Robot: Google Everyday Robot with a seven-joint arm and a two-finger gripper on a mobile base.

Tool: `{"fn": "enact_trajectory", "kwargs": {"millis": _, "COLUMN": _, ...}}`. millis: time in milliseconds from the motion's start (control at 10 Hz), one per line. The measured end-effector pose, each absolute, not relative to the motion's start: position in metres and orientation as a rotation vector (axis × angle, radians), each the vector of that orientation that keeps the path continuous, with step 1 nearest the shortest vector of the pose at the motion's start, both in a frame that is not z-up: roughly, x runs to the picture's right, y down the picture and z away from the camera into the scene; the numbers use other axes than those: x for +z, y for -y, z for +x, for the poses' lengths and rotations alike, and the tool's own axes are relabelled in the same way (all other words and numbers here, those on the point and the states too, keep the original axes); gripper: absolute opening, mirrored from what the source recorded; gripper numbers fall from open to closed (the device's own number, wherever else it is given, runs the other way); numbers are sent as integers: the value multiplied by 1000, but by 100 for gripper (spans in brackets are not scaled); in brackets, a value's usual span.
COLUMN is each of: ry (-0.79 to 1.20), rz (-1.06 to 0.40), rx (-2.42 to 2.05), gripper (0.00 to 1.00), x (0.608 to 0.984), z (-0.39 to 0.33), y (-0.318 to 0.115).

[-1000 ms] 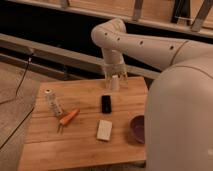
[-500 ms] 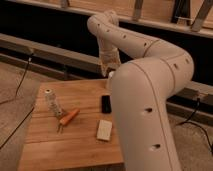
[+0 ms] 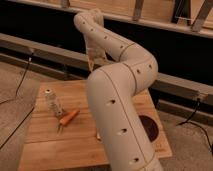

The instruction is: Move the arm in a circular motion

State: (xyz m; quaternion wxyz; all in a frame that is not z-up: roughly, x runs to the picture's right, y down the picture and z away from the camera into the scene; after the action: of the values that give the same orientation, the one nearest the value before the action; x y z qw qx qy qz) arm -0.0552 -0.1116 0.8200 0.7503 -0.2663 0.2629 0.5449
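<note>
The arm (image 3: 116, 107) rises over the worktop (image 3: 45, 145), bends right, then doubles back up-left. Its pincer (image 3: 95, 61) hangs from the far end, above the worktop's rear edge; spread or pressed together, I cannot tell.

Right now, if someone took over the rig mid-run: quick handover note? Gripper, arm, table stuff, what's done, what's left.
Gripper: hangs pointing down near the far edge of the wooden table, off its surface.
Arm: the cream-white tubular robot arm rises across the table's middle, bends, loops high and drops to the gripper.
Table: small white bottle and orange carrot at left, apart from the arm; dark round dish at right, partly hidden behind it.
Done: in the last second the arm swung from the view's right side to the middle.
Left: continue the circle; how much remains cannot be told.
</note>
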Motion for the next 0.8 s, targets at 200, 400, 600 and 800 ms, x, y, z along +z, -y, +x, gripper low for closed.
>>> {"fn": "enact_trajectory", "kwargs": {"millis": 200, "ry": -550, "rz": -624, "rx": 1116, "gripper": 65, "x": 830, "z": -105, "y": 100}}
{"fn": "enact_trajectory", "kwargs": {"millis": 400, "ry": -529, "rz": -660, "rx": 1039, "gripper": 65, "x": 831, "z": -148, "y": 84}}
{"fn": "enact_trajectory", "kwargs": {"millis": 600, "ry": -504, "rz": -691, "rx": 986, "gripper": 65, "x": 819, "z": -177, "y": 73}}
{"fn": "enact_trajectory", "kwargs": {"millis": 800, "ry": -471, "rz": -723, "rx": 940, "gripper": 65, "x": 799, "z": -202, "y": 57}}
